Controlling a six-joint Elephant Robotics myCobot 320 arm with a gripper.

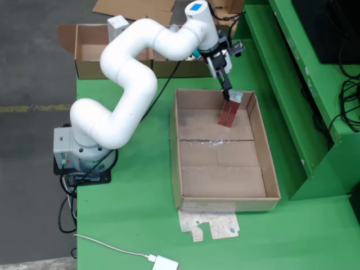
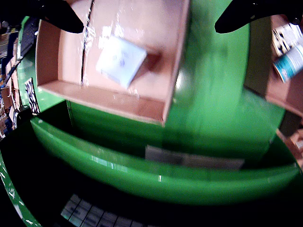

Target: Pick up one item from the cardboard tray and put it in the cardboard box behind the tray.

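Overhead view first, nearest edge: a white adapter with its thin cable (image 1: pixel 163 262) lies on the green counter (image 1: pixel 129 225), and a flattened printed card scrap (image 1: pixel 211 224) sits just in front of the wide, shallow brown cardboard tray (image 1: pixel 271 169). The tray's floor is mostly bare, with a strip of shiny tape across its middle.

Toward the tray's far end is the task's thing: a small dark-red carton with a pale top face (image 1: pixel 230 110), standing tilted, its foot on the tray floor. The black hand (image 1: pixel 229 93) of the white jointed arm (image 1: pixel 129 84) reaches down right at the carton's top. My read is that this is the pickup; whether the fingers are clamped on it I cannot tell from above.

The view that rides on the hand looks down between two dark fingertips (image 2: pixel 61 16) spread to the frame's upper corners, with the carton's pale face (image 2: pixel 120 61) below, so the hand looks wide and the grip not yet made. The picture is blurred.

Farthest back, beyond the tray, waits the open brown cardboard box with folded-out flaps (image 1: pixel 90 68), already holding a few packets, and that is the likely drop spot. It sits close behind, so the carry should be short.
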